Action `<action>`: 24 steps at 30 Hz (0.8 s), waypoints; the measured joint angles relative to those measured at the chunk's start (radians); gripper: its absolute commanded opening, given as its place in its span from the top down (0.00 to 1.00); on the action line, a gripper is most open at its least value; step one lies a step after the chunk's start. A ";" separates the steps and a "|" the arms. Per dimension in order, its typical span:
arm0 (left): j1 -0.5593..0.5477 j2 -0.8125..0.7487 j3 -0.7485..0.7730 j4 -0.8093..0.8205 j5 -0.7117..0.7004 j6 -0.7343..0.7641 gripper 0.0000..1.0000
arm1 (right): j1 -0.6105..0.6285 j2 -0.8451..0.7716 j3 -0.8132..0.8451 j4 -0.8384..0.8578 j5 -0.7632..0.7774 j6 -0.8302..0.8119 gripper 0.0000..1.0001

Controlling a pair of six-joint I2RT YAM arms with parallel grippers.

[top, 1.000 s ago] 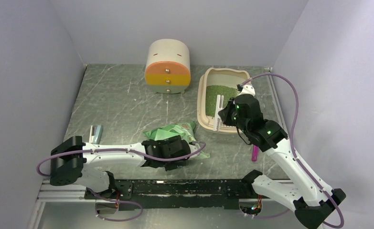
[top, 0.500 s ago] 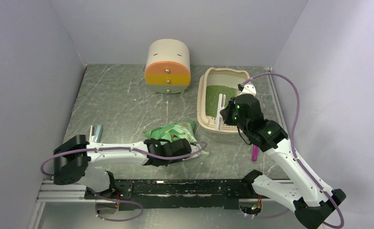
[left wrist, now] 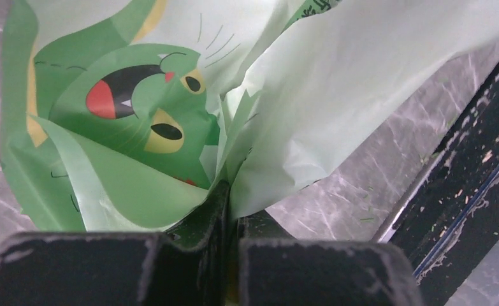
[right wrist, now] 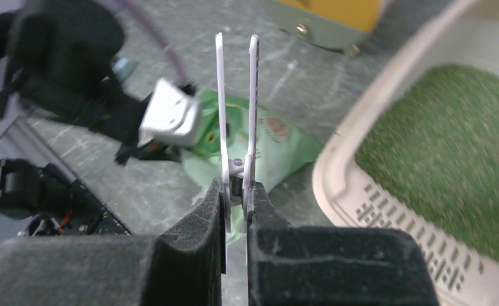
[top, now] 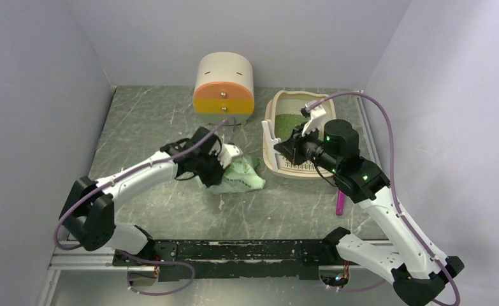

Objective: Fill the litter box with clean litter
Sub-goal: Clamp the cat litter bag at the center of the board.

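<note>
The litter box [top: 267,135] sits at the far right of the counter [top: 151,121], its slotted ledge at the near end. The litter [top: 290,121] lies inside the box as a flat green layer covering the floor up to the slotted ledge; in the right wrist view the litter [right wrist: 450,153] stays within the rim of the box [right wrist: 336,172]. The left tool [left wrist: 229,191] is clenched on a fold of the bag [left wrist: 125,115], a green printed plastic bag with a cartoon face. In the top view the left tool [top: 224,169] holds the bag [top: 241,181] just left of the box's near corner; whether the bag's bottom touches the counter cannot be determined. The right tool [right wrist: 236,191] is clenched on a white piece [right wrist: 220,95] with two thin parallel blades that project straight out from its fingers. In the top view the right tool [top: 285,148] is positioned over the near left part of the box and points left, toward the bag. A drawer unit [top: 224,80] stands at the far centre of the counter, left of the box. A magenta scoop [top: 340,203] lies on the counter near the right arm, partly hidden by it.
</note>
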 measured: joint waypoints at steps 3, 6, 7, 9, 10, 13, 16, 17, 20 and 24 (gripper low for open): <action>0.108 0.053 0.069 -0.020 0.093 0.026 0.95 | 0.000 0.014 0.005 0.061 -0.108 -0.045 1.00; 0.152 0.094 0.111 -0.008 0.146 0.041 0.95 | -0.001 0.034 -0.017 0.134 -0.255 -0.123 1.00; 0.164 0.101 0.117 -0.002 0.166 0.042 0.95 | -0.001 0.035 -0.027 0.149 -0.293 -0.159 1.00; 0.188 0.106 0.119 0.006 0.205 0.042 0.95 | -0.001 0.042 -0.048 0.170 -0.378 -0.249 1.00; 0.202 0.106 0.119 0.006 0.231 0.041 0.95 | -0.001 0.043 -0.063 0.194 -0.414 -0.288 1.00; 0.228 0.106 0.119 0.010 0.281 0.042 0.95 | -0.002 0.020 -0.167 0.331 -0.529 -0.393 1.00; 0.246 0.106 0.119 0.010 0.319 0.050 0.95 | -0.001 0.008 -0.293 0.468 -0.655 -0.509 1.00; 0.251 0.106 0.119 0.011 0.332 0.051 0.95 | -0.001 0.026 -0.312 0.496 -0.697 -0.559 1.00; 0.262 0.110 0.119 0.013 0.355 0.052 0.95 | 0.003 0.116 -0.317 0.563 -0.796 -0.683 1.00; 0.270 0.121 0.119 0.014 0.380 0.051 0.95 | 0.003 0.201 -0.306 0.661 -0.881 -0.776 1.00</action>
